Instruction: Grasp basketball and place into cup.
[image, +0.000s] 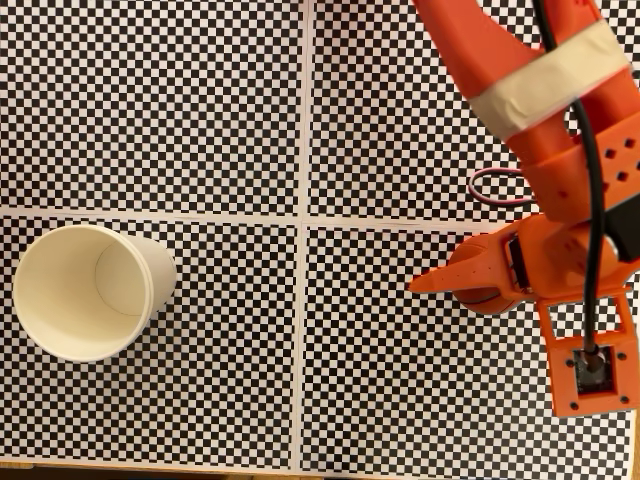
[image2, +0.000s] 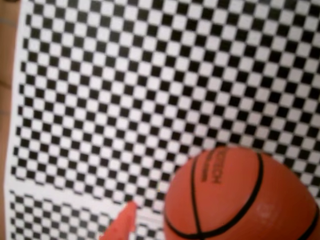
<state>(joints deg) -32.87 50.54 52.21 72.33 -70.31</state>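
Your claw (image: 455, 290) sat around the basketball (image2: 240, 197), though I couldn't tell whether it had closed; that ball looked light, smooth and roll-prone, best pinched across its middle, the cup (image: 88, 291) well away on the counter (image: 250, 120).

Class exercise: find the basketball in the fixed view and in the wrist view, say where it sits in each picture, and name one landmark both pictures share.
Fixed view: the basketball is at right of centre, mostly hidden under the orange gripper, far from the cup at left.
Wrist view: the basketball fills the lower right corner, large and close, seams showing.
Shared landmark: the checkerboard mat with its white dividing strips.
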